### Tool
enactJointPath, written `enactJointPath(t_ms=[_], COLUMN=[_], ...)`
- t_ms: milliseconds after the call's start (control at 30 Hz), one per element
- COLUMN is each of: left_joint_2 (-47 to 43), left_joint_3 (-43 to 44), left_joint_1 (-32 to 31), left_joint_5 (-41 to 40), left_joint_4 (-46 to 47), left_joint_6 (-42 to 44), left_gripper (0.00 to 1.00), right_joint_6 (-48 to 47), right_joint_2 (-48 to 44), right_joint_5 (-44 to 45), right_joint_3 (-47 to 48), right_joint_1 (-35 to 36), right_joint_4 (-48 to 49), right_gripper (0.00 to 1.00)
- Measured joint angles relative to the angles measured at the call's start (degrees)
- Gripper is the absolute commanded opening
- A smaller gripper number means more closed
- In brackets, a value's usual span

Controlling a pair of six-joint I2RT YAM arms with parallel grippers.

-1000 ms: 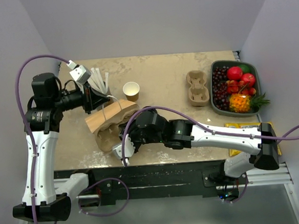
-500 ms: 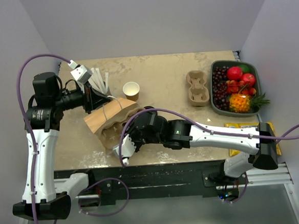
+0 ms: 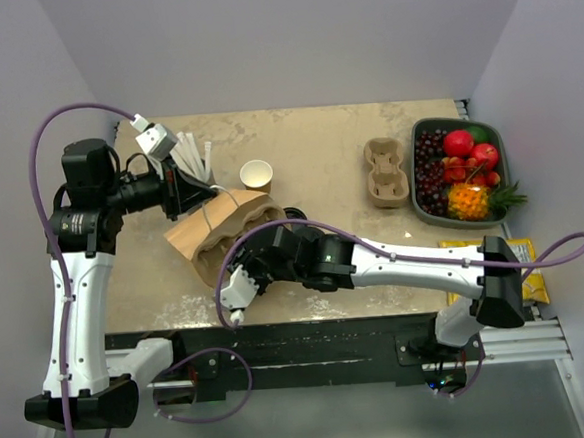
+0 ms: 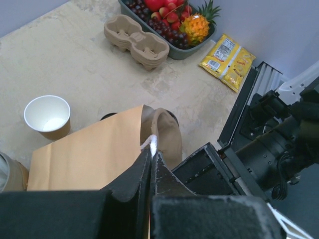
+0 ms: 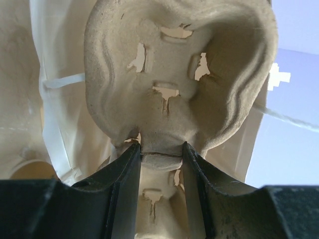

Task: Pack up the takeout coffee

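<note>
Coffee (image 3: 290,216) probably stands just right of the paper bag (image 3: 222,224), with only a black lid edge showing. Left tool (image 4: 151,155) is clenched on the bag's string handle (image 4: 153,139). Right tool (image 5: 160,149) grasps the cup carrier (image 5: 179,74). Hold the bag's mouth wide and slide the carrier in level.

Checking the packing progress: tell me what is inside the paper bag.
A cardboard cup carrier, gripped by the right hand, pokes from the mouth of the bag. The paper wall covers the rest, so anything deeper inside is unseen.
</note>
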Motion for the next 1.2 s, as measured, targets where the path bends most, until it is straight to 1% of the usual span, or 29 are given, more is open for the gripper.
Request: enactJointPath(t_ms=[67, 233, 700, 1200], left_joint_2=[0.02, 0.04, 0.50, 0.57], left_joint_3=[0.00, 0.00, 0.00, -0.02], left_joint_1=[0.00, 0.00, 0.00, 0.00], left_joint_5=[0.28, 0.35, 0.70, 0.76], left_joint_4=[0.26, 0.35, -0.52, -0.72], left_joint_6=[-0.55, -0.48, 0.68, 1.11], left_gripper=[0.00, 0.00, 0.00, 0.00], right_joint_6=[-1.11, -2.56, -5.62, -6.01], right_joint_2=[1.62, 3.39, -0.90, -1.99], right_joint_5=[1.36, 4.07, 7.30, 9.18], right_joint_3=[1.33, 3.39, 1.20, 0.83], right_joint_1=[0.20, 0.31, 0.33, 0.33], right_joint_4=[-0.59, -1.14, -1.53, -1.64], right_gripper=[0.02, 0.02, 0.01, 0.00])
